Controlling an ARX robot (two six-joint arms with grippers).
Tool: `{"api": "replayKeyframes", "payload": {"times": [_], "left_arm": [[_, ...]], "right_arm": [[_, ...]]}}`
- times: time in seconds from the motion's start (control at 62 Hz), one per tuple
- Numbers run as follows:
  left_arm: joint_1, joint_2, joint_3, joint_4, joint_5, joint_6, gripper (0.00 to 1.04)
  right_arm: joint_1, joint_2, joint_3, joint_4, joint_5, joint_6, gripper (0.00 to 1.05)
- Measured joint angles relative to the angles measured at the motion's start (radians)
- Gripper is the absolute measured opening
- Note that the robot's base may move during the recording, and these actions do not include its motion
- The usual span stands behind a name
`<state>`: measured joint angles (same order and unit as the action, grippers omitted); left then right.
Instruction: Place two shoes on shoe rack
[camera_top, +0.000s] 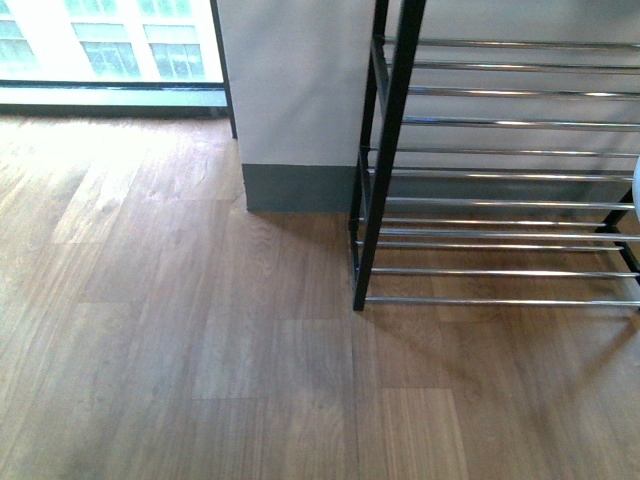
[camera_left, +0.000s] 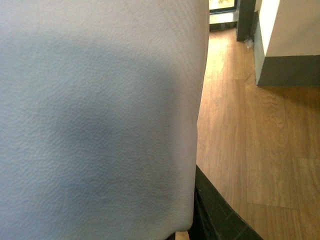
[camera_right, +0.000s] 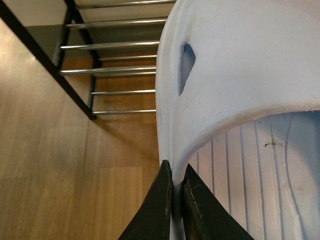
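Where the front view looks down on the wooden floor (camera_top: 200, 350), the shoe rack (camera_top: 385, 170) stands at the right, its black frame upright and its chrome rods (camera_top: 500, 235) running off the right edge in several tiers; a white wall with a grey skirting (camera_top: 295, 188) lies behind it and a window (camera_top: 110, 40) at upper left. Neither arm appears in this view, though a small pale shape just shows at the right edge beside the rods. In the right wrist view, the right gripper (camera_right: 172, 200) is clenched on the side wall of a pale blue-white slide (camera_right: 240, 75), its two dark fingers (camera_right: 157, 210) pressed to either face of the edge, with the rack's lower rods behind the shoe. In the left wrist view, a second slide (camera_left: 95, 115) fills most of the picture very close to the camera; a dark finger (camera_left: 215, 215) lies against its lower edge, but whether the left gripper grasps it cannot be told.
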<state>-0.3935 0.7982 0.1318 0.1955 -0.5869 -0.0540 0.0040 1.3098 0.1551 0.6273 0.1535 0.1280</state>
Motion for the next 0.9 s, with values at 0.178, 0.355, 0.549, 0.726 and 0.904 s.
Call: {"api": "replayKeyframes", "payload": {"times": [0.178, 0.355, 0.549, 0.726, 0.904], "left_arm": [[0.001, 0.000, 0.000, 0.000, 0.000, 0.000, 0.02], [0.001, 0.000, 0.000, 0.000, 0.000, 0.000, 0.02], [0.001, 0.000, 0.000, 0.000, 0.000, 0.000, 0.02], [0.001, 0.000, -0.002, 0.000, 0.003, 0.000, 0.02], [0.001, 0.000, -0.002, 0.000, 0.003, 0.000, 0.02]], "right_arm": [[0.000, 0.002, 0.000, 0.000, 0.001, 0.000, 0.02], [0.000, 0.002, 0.000, 0.000, 0.003, 0.000, 0.02], [0.000, 0.002, 0.000, 0.000, 0.004, 0.000, 0.02], [0.000, 0.002, -0.002, 0.000, 0.004, 0.000, 0.02], [0.000, 0.002, -0.002, 0.000, 0.004, 0.001, 0.02]]}}
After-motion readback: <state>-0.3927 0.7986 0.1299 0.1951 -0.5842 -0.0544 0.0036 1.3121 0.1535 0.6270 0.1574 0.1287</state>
